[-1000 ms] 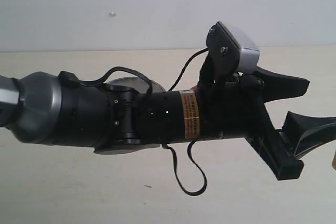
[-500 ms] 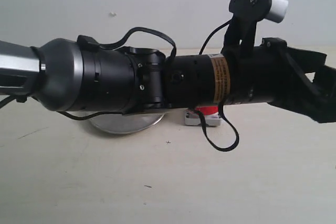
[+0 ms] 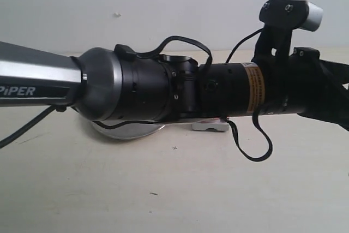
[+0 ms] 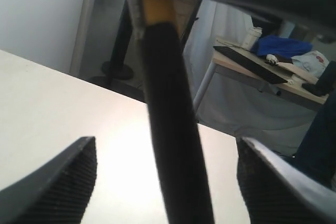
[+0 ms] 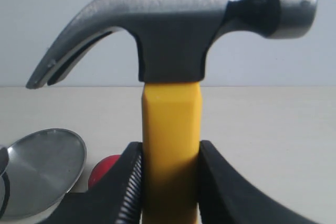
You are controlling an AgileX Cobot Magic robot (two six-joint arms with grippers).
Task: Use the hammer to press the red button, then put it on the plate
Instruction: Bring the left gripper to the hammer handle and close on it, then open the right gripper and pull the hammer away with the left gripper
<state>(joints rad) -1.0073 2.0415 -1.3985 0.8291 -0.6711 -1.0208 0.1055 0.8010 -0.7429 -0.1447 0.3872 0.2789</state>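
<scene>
The right gripper [image 5: 170,153] is clamped on the hammer [image 5: 170,77] at the yellow neck directly beneath the head. The hammer stands upright with its head uppermost. A hold this close to the head probably gives firm control of the striking face for a downward press.

The red button [image 5: 104,169] sits on the table [image 3: 174,189] just beside the plate [image 5: 44,166]. Both lie beyond the hammer and neither touches it.

The left gripper [image 4: 167,148] is spread wide and holds nothing. A black shaft [image 4: 176,145] with a yellow band, apparently the hammer's grip, shows between its fingers [image 4: 58,182] with clearance on both sides. Its depth cannot be judged.

The left arm [image 3: 163,88] spans the exterior view and hides most of the button and plate. The press appears not yet made.
</scene>
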